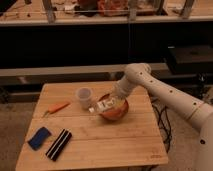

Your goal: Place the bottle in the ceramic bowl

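The gripper (112,99) is closed on the tilted bottle (103,105), with the ceramic bowl (119,114) just beneath it and a white cup (83,95) nearby.

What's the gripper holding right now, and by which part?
The gripper, over the ceramic bowl, holds the bottle by its end nearest the arm.

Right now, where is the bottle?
Camera view, mid-table: the bottle is held tilted in the gripper at the image-left rim of the ceramic bowl, beside the translucent cup.
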